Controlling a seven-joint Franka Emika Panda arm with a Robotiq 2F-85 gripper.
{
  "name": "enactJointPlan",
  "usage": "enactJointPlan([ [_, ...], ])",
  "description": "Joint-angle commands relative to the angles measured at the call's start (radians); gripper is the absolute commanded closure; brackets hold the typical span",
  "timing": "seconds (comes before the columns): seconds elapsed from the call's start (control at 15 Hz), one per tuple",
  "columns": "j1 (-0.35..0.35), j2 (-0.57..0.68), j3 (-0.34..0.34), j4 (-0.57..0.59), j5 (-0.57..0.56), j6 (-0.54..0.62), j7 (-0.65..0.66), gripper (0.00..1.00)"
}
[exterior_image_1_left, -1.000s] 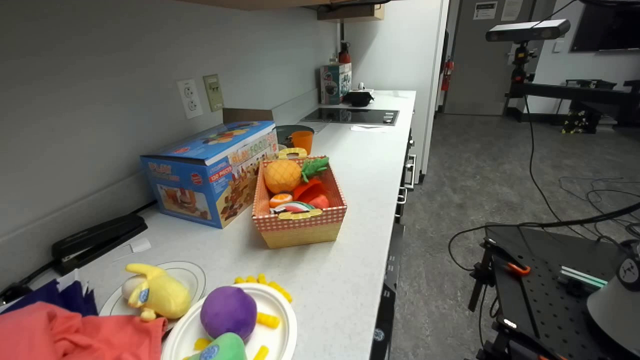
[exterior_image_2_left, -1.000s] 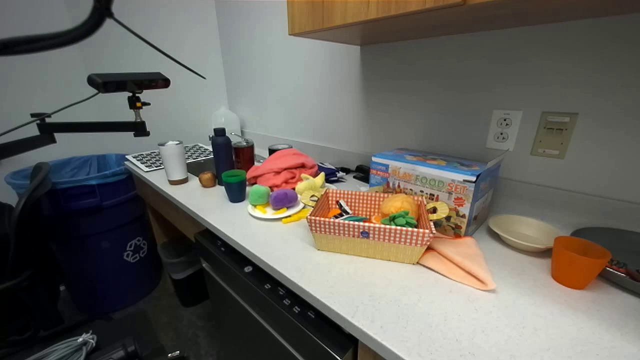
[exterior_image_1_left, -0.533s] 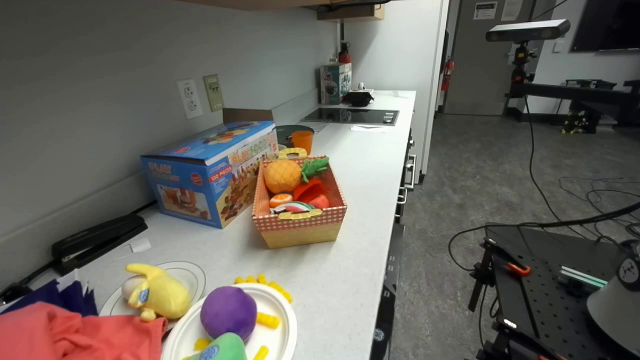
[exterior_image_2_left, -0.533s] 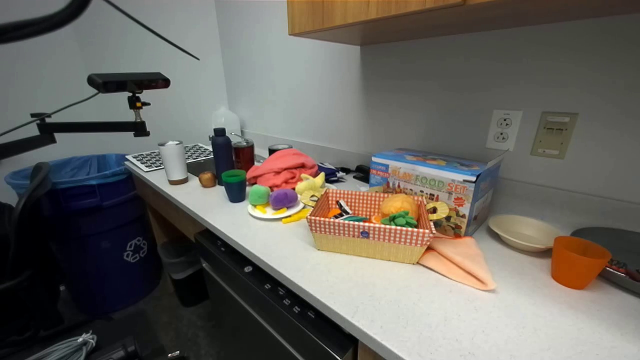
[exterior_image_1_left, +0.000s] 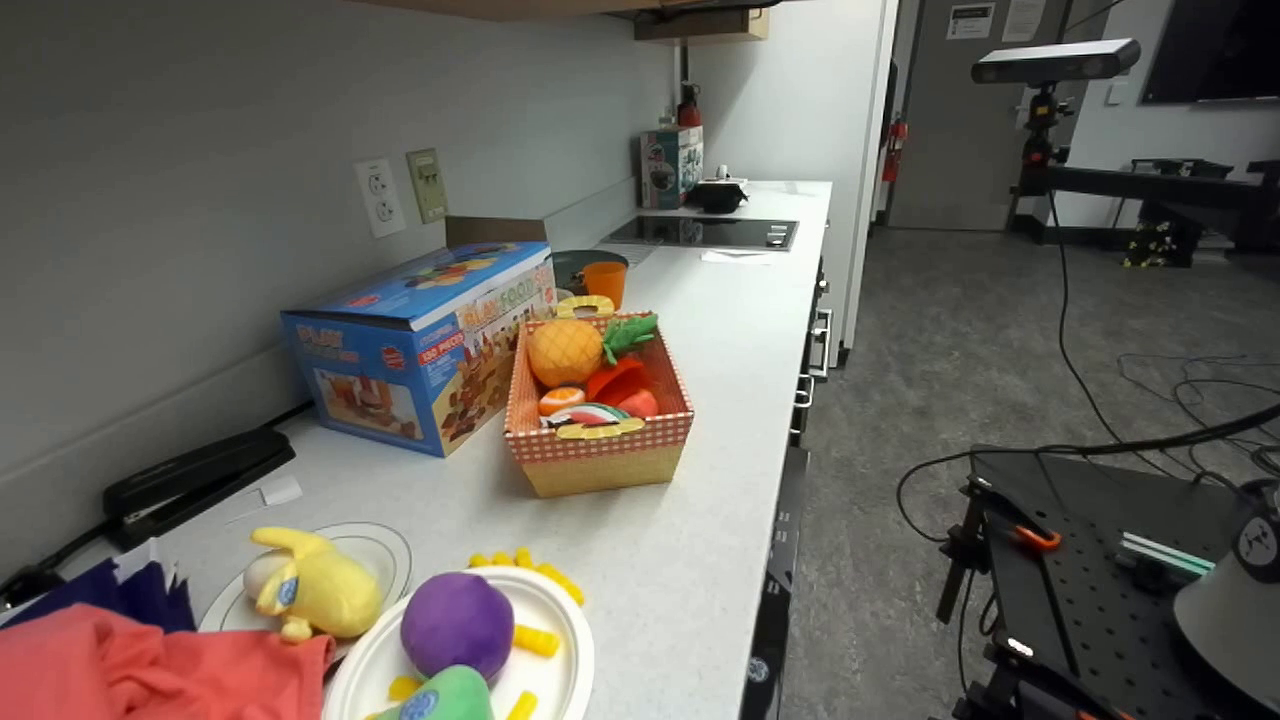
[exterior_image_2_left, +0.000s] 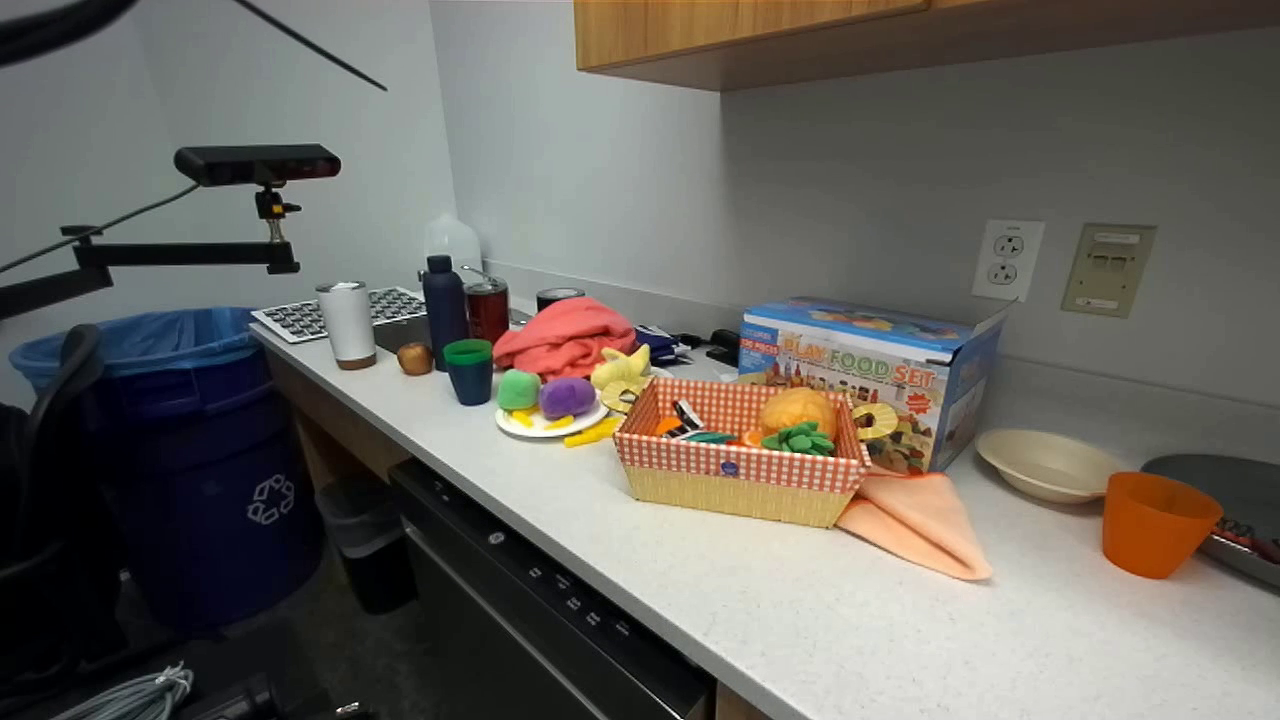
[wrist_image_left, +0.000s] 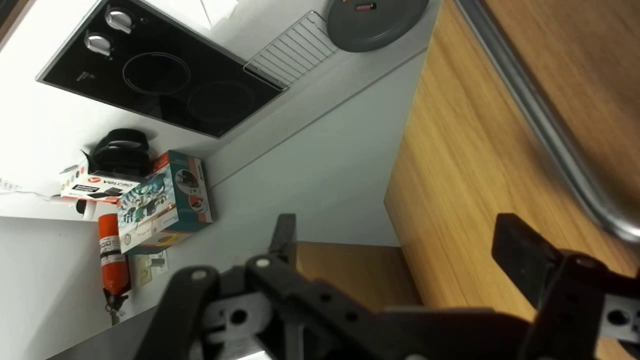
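Observation:
My gripper (wrist_image_left: 397, 222) shows only in the wrist view. Its two black fingers stand wide apart with nothing between them. The wooden cabinet (wrist_image_left: 450, 165) lies behind the fingers and is the nearest thing, with a metal bar (wrist_image_left: 545, 120) along it. I cannot tell the gap to the cabinet. A red-checked basket (exterior_image_1_left: 600, 470) stands on the counter and shows in both exterior views (exterior_image_2_left: 740, 485). It holds a plush pineapple (exterior_image_1_left: 565, 352) and other toy food. A white plate (exterior_image_1_left: 570, 640) bears a purple plush (exterior_image_1_left: 457, 625) and a green plush (exterior_image_1_left: 445, 697).
A play food box (exterior_image_1_left: 420, 340) stands beside the basket. A peach cloth (exterior_image_2_left: 920, 525), a beige bowl (exterior_image_2_left: 1050, 465) and an orange cup (exterior_image_2_left: 1158, 525) lie further along. The wrist view shows a black cooktop (wrist_image_left: 155, 75), a wire rack (wrist_image_left: 292, 52), a box (wrist_image_left: 165, 200) and a fire extinguisher (wrist_image_left: 112, 255).
The black cable and thick black tube at the top left of an exterior view have moved upward. The objects on the counter have not moved.

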Motion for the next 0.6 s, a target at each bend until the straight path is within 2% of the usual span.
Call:
enactJointPlan([
  [0.0, 0.025, 0.002, -0.031, 0.037, 0.035, -0.073, -0.008, 0.0],
  [0.07, 0.025, 0.003, -0.032, 0.043, 0.034, -0.091, -0.006, 0.0],
  [0.13, 0.008, -0.166, 0.093, -0.101, -0.121, -0.049, 0.102, 0.0],
  [0.33, 0.0, -0.233, 0.161, -0.121, -0.216, -0.173, 0.216, 0.0],
  [0.4, 0.019, -0.129, 0.089, -0.051, -0.164, -0.095, 0.154, 0.0],
  [0.53, 0.027, -0.154, 0.107, -0.057, -0.177, -0.099, 0.18, 0.0],
])
